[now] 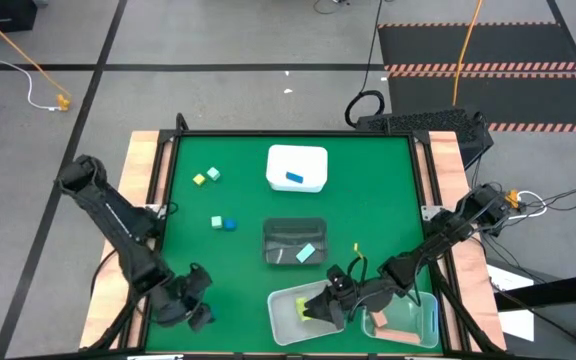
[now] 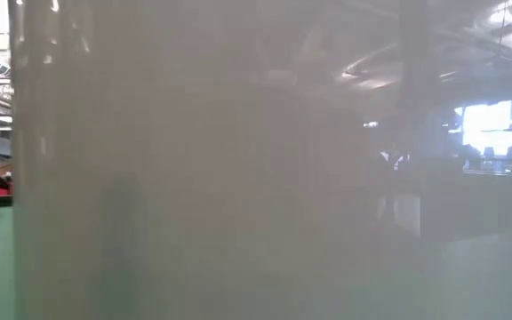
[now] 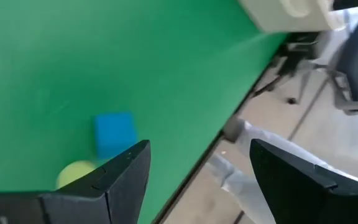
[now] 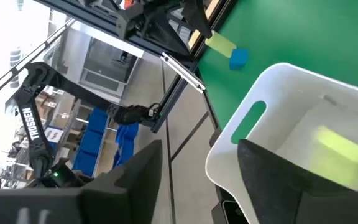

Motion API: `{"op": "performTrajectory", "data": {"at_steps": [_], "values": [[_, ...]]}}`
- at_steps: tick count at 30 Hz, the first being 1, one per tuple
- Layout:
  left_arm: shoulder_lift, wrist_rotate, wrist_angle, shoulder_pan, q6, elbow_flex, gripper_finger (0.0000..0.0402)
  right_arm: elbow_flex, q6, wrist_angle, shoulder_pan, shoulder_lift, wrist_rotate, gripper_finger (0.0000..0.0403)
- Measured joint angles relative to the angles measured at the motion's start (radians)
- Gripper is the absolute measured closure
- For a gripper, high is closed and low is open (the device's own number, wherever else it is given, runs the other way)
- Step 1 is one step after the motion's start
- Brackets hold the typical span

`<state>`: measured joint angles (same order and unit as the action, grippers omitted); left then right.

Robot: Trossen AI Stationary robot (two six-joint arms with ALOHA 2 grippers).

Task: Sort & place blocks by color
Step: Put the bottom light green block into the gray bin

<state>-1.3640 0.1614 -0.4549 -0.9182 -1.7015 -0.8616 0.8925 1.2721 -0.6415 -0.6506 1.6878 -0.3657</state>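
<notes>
1. A yellow block (image 1: 301,312) lies inside the translucent white tub (image 1: 280,325) at the near edge of the green table (image 1: 368,200); the right wrist view shows it resting on the tub floor, free of the fingers.
2. The right gripper (image 1: 330,303) hangs over that tub with its jaws apart — nothing between them.
3. Beside it, a clear tub (image 1: 423,325) holds two salmon pink blocks (image 1: 395,332).
4. A dark tub (image 1: 294,241) mid-table holds a mint green block (image 1: 305,252); the white tub (image 1: 297,168) at the far side holds a blue block (image 1: 294,179).
5. Loose on the table: a yellow and a mint pair (image 1: 206,177), and a mint and blue pair (image 1: 224,223).
6. The left gripper (image 1: 196,300) moves over the near left corner, fingers spread and empty.
7. The low view is filled by a pale blurred surface — I cannot tell what it is.
</notes>
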Motion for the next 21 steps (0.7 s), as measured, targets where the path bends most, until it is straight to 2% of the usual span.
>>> {"op": "performTrajectory", "data": {"at_steps": [6, 14, 21], "values": [[0.000, 0.021, -0.122, -0.079, -0.112, 0.000, 0.0126, 0.000, -0.010, 0.001, 0.002, 0.000, 0.003, 0.0174], [-0.004, 0.019, -0.176, -0.139, -0.248, 0.000, 0.0126, 0.000, -0.039, 0.002, 0.003, 0.000, 0.004, 0.0172], [-0.070, -0.077, -0.232, -0.160, -0.328, 0.000, 0.0126, 0.000, -0.061, 0.002, 0.003, 0.000, 0.004, 0.0172]]}}
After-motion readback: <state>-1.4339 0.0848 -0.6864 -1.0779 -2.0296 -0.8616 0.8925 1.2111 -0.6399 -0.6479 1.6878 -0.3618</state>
